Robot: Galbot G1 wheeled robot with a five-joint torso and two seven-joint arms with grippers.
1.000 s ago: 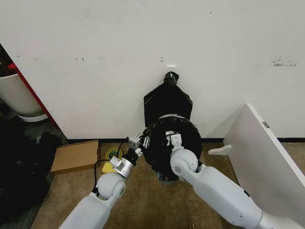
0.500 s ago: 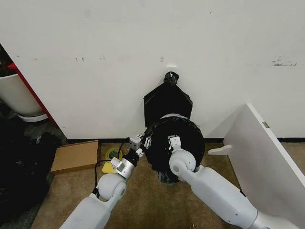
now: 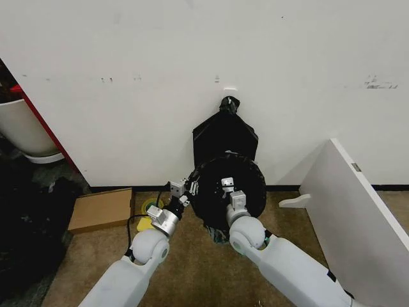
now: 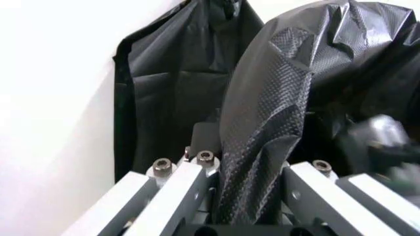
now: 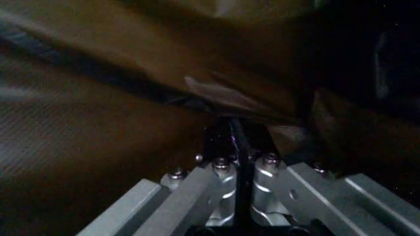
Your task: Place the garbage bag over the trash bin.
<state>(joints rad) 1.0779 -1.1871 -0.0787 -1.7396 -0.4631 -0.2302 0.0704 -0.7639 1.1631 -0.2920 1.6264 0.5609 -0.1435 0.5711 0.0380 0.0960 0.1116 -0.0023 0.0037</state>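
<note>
Black crinkled plastic, thin and glossy: the garbage bag [image 3: 229,185], draped over the trash bin [image 3: 220,234] on the floor against the white wall [image 3: 128,57], so that almost none of the pail's pale body can be made out beneath it. Nearest, the two white arms reach forward from below. Left claw [image 3: 186,190] at the bag's left edge, clamped on a fold of film that runs between its fingers [image 4: 196,169] in the left wrist view. Right claw [image 3: 225,185] over the dark mouth of the bag, pressed together with nothing visible between the tips, as the right wrist view suggests, though that view is dim. Step in hand, as judged: spreading the bag's opening around the rim. To do it well, both claws should pull apart evenly and low, keeping the film taut without tearing, until the hem passes below the rolled rim on every side. Beside the bin, left: a roll of tape [image 3: 152,206] and a flat cardboard box [image 3: 102,208] on the brown floor. Right: a leaning white board [image 3: 358,204]. Farthest: a flat black plastic bunch [image 3: 225,131] hanging on the wall, knotted at top.
</note>
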